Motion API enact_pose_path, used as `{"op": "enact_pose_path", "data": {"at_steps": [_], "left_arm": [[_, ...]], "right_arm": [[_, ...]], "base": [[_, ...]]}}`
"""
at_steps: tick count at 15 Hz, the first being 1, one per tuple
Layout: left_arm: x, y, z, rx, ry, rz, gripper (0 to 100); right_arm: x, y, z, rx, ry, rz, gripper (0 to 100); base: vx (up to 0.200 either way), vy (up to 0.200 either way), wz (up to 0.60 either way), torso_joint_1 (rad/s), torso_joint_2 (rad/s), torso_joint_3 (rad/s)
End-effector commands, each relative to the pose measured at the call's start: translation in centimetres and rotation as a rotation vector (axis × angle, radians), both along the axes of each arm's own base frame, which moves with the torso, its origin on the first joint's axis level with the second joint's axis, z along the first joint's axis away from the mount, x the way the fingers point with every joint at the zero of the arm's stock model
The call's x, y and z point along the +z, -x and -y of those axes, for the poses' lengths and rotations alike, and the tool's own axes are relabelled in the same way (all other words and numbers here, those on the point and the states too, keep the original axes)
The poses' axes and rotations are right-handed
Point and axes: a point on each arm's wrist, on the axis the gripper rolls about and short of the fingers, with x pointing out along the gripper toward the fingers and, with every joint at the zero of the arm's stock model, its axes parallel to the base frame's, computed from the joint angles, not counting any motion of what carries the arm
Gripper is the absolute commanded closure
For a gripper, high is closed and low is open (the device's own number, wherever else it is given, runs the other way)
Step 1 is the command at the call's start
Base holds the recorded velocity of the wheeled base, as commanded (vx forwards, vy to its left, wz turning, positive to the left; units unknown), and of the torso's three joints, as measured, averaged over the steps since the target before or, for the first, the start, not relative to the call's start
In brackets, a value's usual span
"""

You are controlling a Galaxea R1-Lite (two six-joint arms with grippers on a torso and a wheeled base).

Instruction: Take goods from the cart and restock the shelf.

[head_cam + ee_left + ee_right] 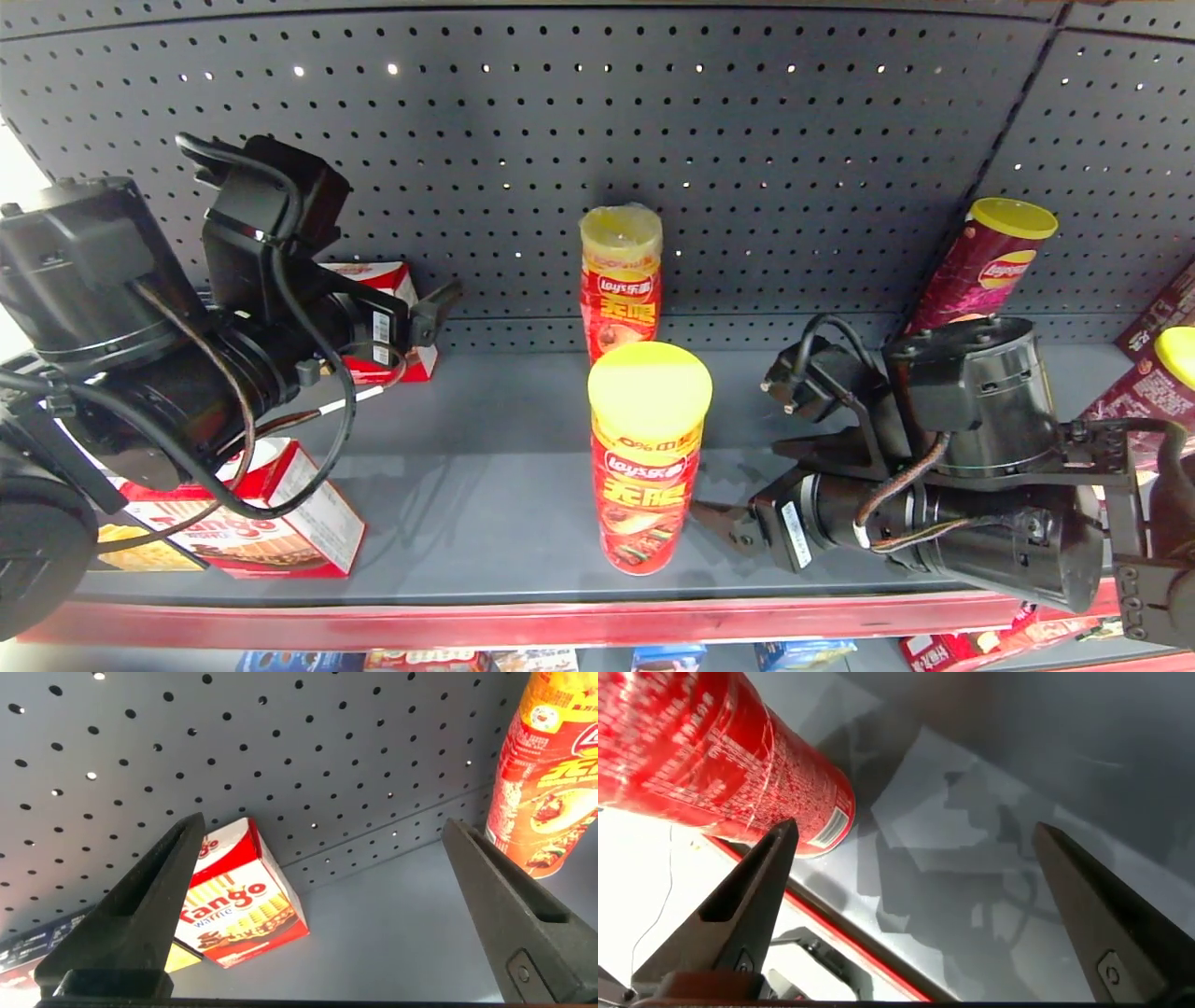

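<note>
Two red chip cans with yellow lids stand mid-shelf, one at the front and one by the pegboard. My right gripper sits just right of the front can, low over the grey shelf. It is open and empty, with that can's base beside one finger. My left gripper hangs at the back left, open and empty. It faces a red and white wafer box against the pegboard. A red can shows off to one side.
A second wafer box lies at the shelf's front left under my left arm. A purple can leans at the back right, with dark red packs at the far right. A red lip edges the shelf; more goods sit below.
</note>
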Motion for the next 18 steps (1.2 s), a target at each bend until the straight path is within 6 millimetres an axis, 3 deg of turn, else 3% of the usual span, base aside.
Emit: {"op": "enact_pose_path", "data": {"at_steps": [1, 7, 18], "left_arm": [[-0.1, -0.3, 0.1, 0.001, -0.001, -0.003, 0], [0.0, -0.4, 0.2, 0.001, 0.000, -0.002, 0], [0.1, -0.5, 0.1, 0.002, 0.001, 0.003, 0]], "right_arm": [[-0.2, -0.3, -0.4, 0.003, 0.004, -0.004, 0], [0.0, 0.0, 0.3, -0.006, -0.001, 0.001, 0], [-0.2, -1.2, -1.1, -0.001, 0.000, -0.002, 0]], "base": [[0.000, 0.000, 0.00, 0.000, 0.00, 0.000], [0.000, 0.000, 0.00, 0.000, 0.00, 0.000], [0.000, 0.000, 0.00, 0.000, 0.00, 0.000]]}}
